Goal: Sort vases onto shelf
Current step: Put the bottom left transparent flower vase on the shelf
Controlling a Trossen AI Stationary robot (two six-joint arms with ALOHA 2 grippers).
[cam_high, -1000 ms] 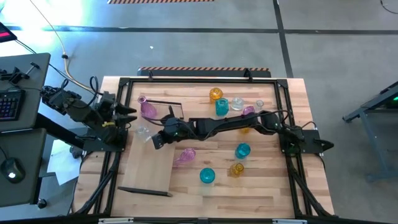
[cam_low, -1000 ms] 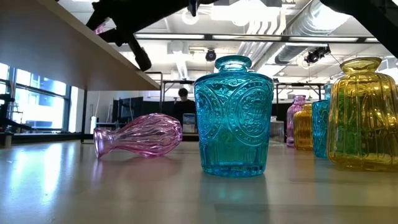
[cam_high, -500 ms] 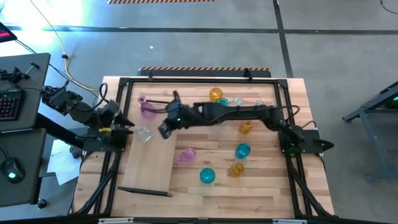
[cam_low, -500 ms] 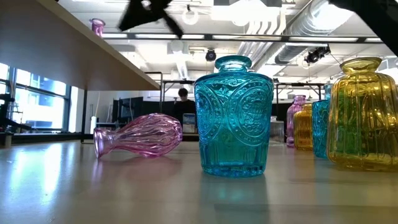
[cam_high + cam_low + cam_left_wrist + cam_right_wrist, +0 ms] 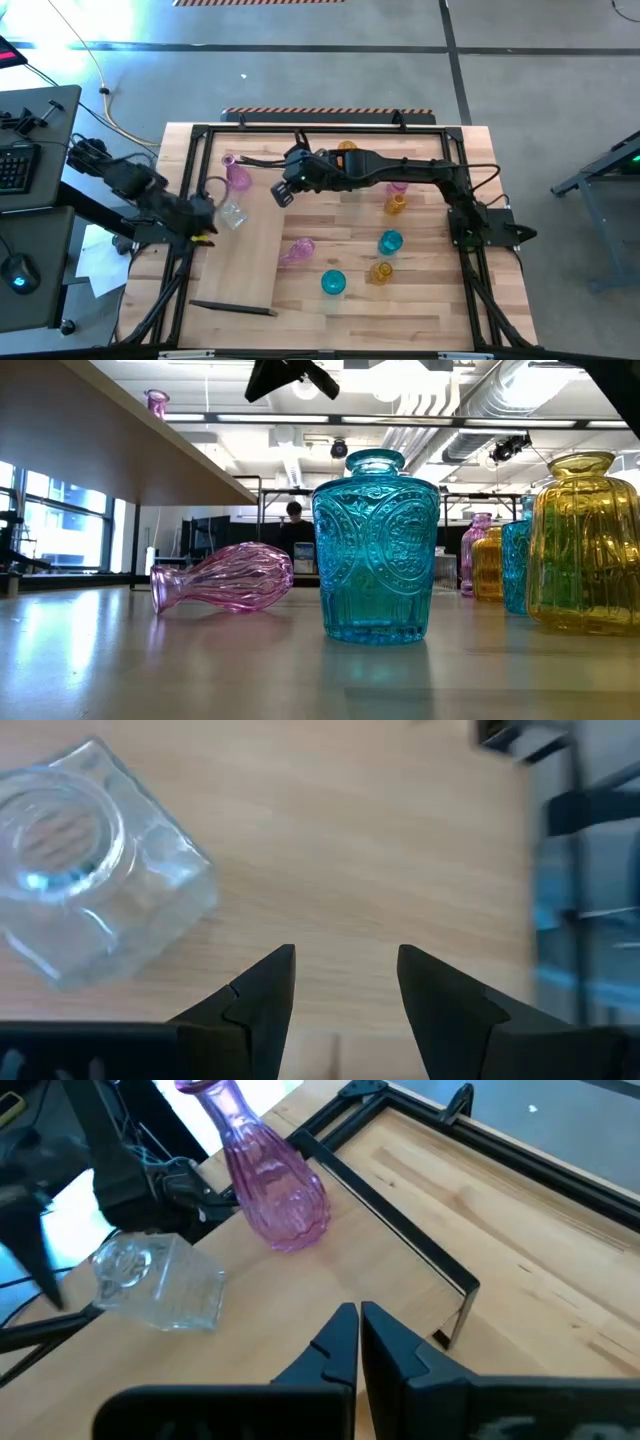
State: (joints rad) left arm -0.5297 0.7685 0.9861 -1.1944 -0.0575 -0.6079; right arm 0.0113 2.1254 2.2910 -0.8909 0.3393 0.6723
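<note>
— Vases on the shelf (image 5: 245,250)?
— Two at its far end: a clear square vase (image 5: 232,215) and a tall pink vase (image 5: 272,1192) standing beyond it.
— Anything crowding them?
— The left gripper (image 5: 342,982), fingers spread and empty, sits just left of the clear one. The right gripper (image 5: 358,1338) is closed above the table, right of the pink one.
— The rest?
— A teal vase (image 5: 375,547) upright and a pink one lying (image 5: 222,578) on the table.

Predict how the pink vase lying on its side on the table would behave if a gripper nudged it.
The pink vase lies on its rounded, ribbed belly, so it would probably roll, likely curving toward its narrower neck. It looks like thin glass: stiff, probably slippery and breakable.
</note>
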